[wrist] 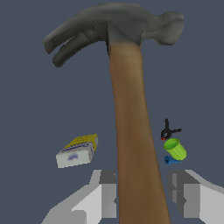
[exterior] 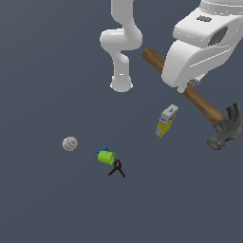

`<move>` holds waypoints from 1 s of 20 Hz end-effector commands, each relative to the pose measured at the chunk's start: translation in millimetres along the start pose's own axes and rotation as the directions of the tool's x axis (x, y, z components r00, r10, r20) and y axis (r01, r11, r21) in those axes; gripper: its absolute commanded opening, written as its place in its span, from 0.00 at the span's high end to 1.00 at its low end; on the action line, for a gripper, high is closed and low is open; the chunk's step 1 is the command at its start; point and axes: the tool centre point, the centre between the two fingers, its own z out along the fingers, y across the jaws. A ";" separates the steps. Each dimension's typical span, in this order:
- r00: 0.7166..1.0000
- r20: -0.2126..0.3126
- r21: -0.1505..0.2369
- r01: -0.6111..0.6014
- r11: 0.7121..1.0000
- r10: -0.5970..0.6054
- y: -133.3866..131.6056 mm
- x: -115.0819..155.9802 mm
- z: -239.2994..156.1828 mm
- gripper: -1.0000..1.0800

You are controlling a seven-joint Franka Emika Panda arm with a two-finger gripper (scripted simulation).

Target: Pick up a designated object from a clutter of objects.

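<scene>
wrist view: tool (wrist: 143,194) clamped on hammer (wrist: 131,131) handle, above the clutter.

The baseball (exterior: 70,143) is placed farthest to the exterior view's left, the cup (exterior: 106,157) and clamp (exterior: 116,168) are set apart from it to the right, and the box (exterior: 167,121) lies right of them.

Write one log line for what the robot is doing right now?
gripper: around hammer handle, contact unclear | hammer: seems lifted | box, cup, clamp, baseball: on floor
</scene>
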 end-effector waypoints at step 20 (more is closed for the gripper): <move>1.000 0.001 0.001 0.000 1.000 0.000 12.7 9.5 -31.4 1.00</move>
